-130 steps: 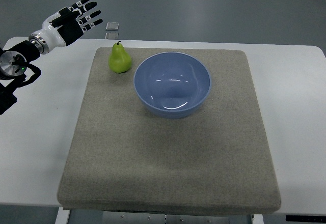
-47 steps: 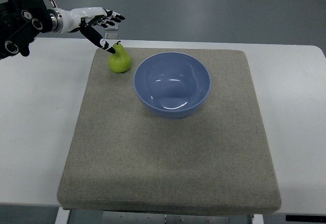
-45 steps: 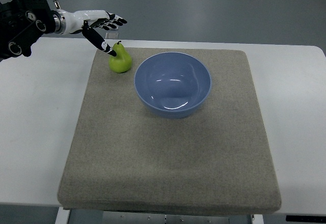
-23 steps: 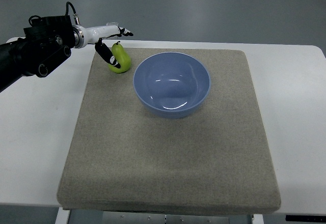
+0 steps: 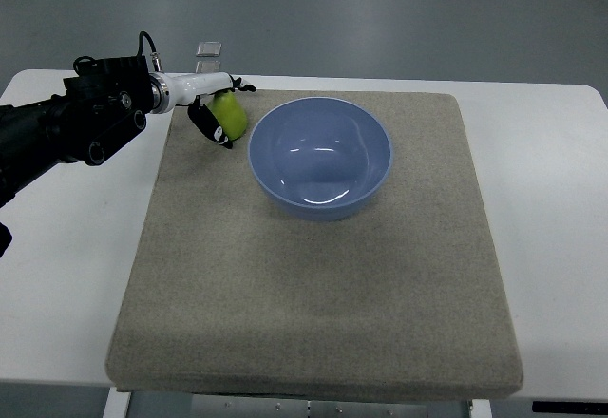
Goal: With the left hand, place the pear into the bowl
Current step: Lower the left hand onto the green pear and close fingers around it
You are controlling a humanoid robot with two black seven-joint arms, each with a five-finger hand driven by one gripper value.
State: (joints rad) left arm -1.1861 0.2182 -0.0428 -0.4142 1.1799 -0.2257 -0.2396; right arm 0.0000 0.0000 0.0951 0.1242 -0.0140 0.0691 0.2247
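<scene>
The left robot hand (image 5: 217, 104) reached around the pear (image 5: 229, 115); it needed a firm hold and a lift clearing the bowl (image 5: 320, 158) rim.

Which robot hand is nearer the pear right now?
The left. The left robot hand is at the pear, its fingers open around it on the mat's far left corner beside the blue bowl. The right robot hand is out of view.
</scene>
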